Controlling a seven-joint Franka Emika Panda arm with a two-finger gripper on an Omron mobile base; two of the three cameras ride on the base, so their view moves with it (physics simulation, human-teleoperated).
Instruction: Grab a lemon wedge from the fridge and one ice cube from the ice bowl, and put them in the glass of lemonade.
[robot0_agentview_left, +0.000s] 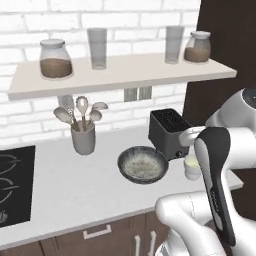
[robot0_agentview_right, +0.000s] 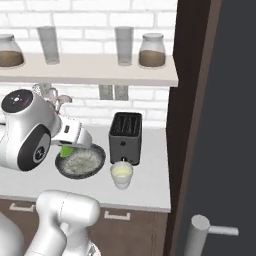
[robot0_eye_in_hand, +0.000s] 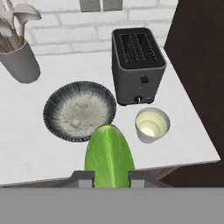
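In the left base view, the ice bowl (robot0_agentview_left: 143, 164) is seen on the counter (robot0_agentview_left: 75, 185) just in front of and to the left of the toaster (robot0_agentview_left: 170, 132), and the glass of lemonade (robot0_agentview_left: 191, 167) is partly hidden behind the white forearm, to the right of the bowl and in front of the toaster; a utensil holder (robot0_agentview_left: 83, 137) stands well to the left of the toaster. In the right base view, the lemon wedge (robot0_agentview_right: 65, 150) is seen as a small green-yellow patch at the end of the hand, above the left rim of the ice bowl (robot0_agentview_right: 80, 161), while the glass of lemonade (robot0_agentview_right: 121, 174) sits in front of the toaster (robot0_agentview_right: 125, 136), just right of the bowl. In the hand view, the gripper (robot0_eye_in_hand: 109, 177) is seen nearly closed, its two dark tips pinching the lemon wedge (robot0_eye_in_hand: 108, 156), whose long axis runs straight away from the hand toward the near rim of the ice bowl (robot0_eye_in_hand: 79, 111). The glass of lemonade (robot0_eye_in_hand: 151, 124) lies ahead and to the right of the wedge, in front of the toaster (robot0_eye_in_hand: 138, 64). The drop is judged to turn on that offset: the wedge must be carried rightward, away from the bowl, until it hangs over the cup's mouth.
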